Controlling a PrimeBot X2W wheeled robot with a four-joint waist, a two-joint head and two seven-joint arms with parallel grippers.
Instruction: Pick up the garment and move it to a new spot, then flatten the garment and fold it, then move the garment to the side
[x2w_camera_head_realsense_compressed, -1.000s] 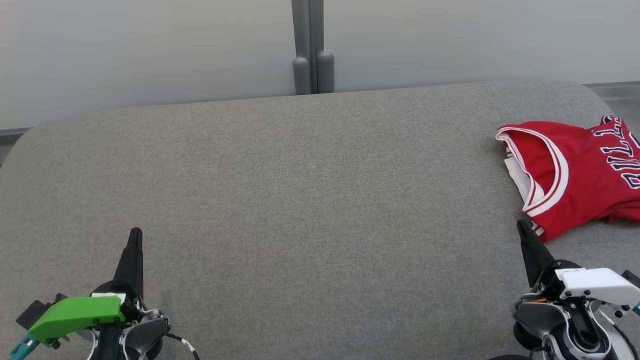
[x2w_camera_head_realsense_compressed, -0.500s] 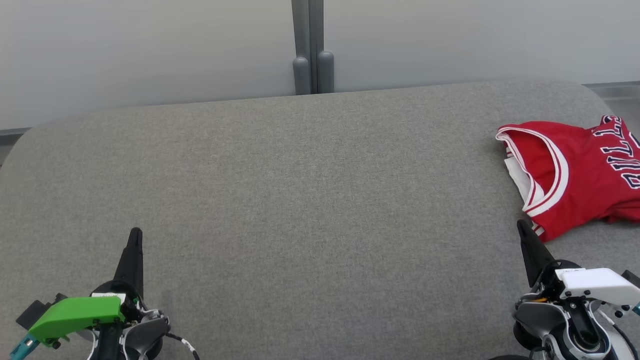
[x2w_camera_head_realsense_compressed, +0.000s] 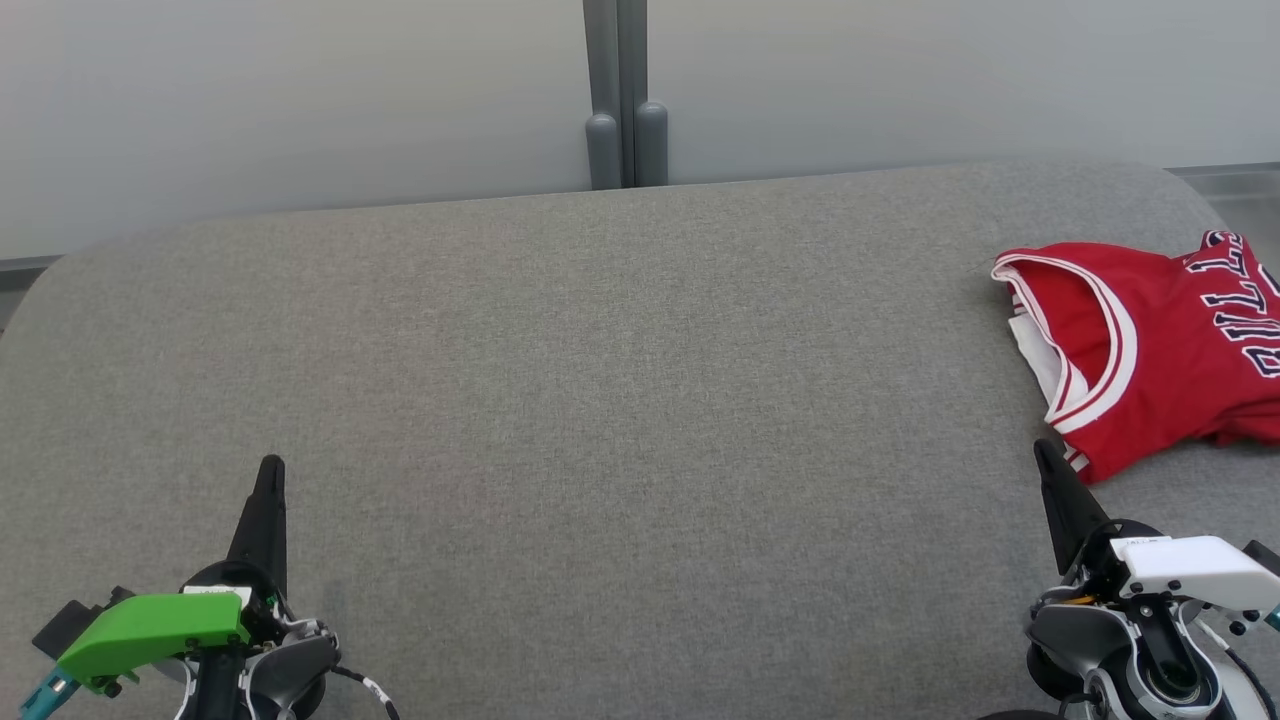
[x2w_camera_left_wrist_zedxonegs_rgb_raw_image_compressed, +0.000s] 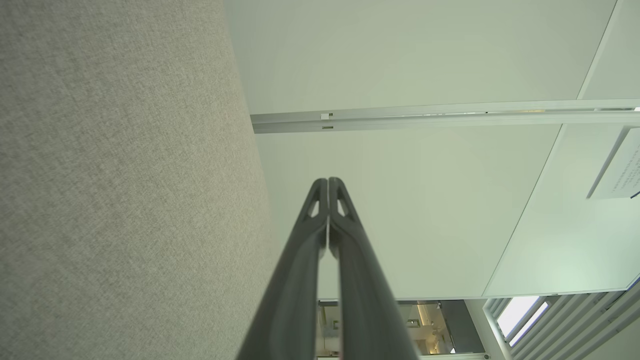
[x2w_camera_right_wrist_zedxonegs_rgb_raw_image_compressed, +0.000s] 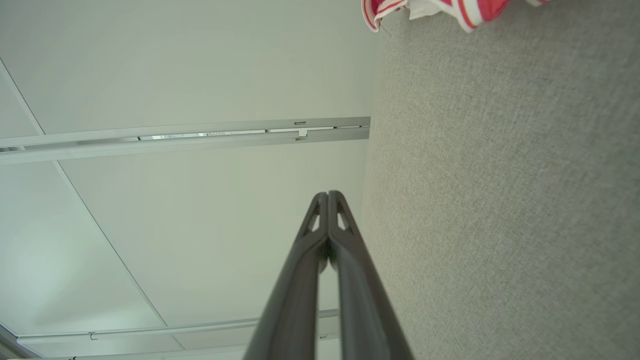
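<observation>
L gripper (x2w_camera_head_realsense_compressed: 270, 465) & R gripper (x2w_camera_head_realsense_compressed: 1042, 450) resting, fingers together; R needing to open wide, then pinching jersey (x2w_camera_head_realsense_compressed: 1150, 340) near edge

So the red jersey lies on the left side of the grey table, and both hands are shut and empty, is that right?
Not quite. The head view shows the red jersey on the right side of the grey table, not the left. The rest is correct: the left hand and the right hand are both shut and empty.
</observation>
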